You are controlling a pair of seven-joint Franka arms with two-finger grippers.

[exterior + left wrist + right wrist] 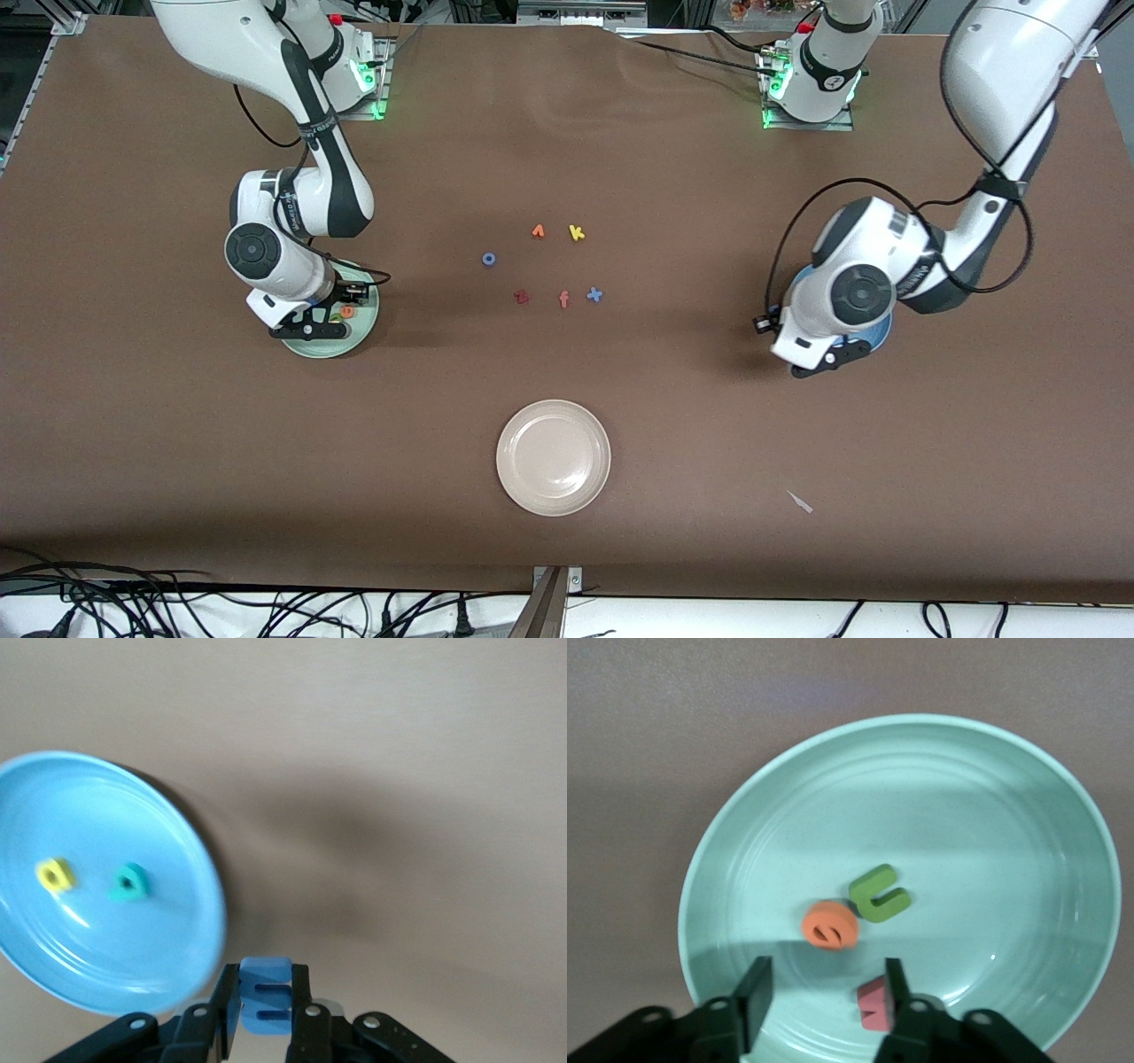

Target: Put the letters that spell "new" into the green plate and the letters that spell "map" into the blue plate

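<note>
Front view: we count three plates and six loose letters on the brown table [177,461]. The green plate [359,332] lies toward the right arm's end, the blue plate [880,335] toward the left arm's end, largely hidden under the arm, and the cream plate [554,457] nearest the camera. The loose letters [540,264] cluster mid-table, well apart from every plate, with open table all round.

Left wrist view: we find two letters in the blue plate, the yellow p [55,874] and the teal a [129,882], apart from each other. The left gripper [266,997] is clamped on the blue m [266,979], just outside the plate's rim.

Right wrist view: we count three letters in the green plate: the orange e [830,925] touching the olive n [879,894], and the pinkish-red w [873,1004] beside one finger [896,992]. The right gripper [824,992] stands with its fingers parted, holding nothing.
</note>
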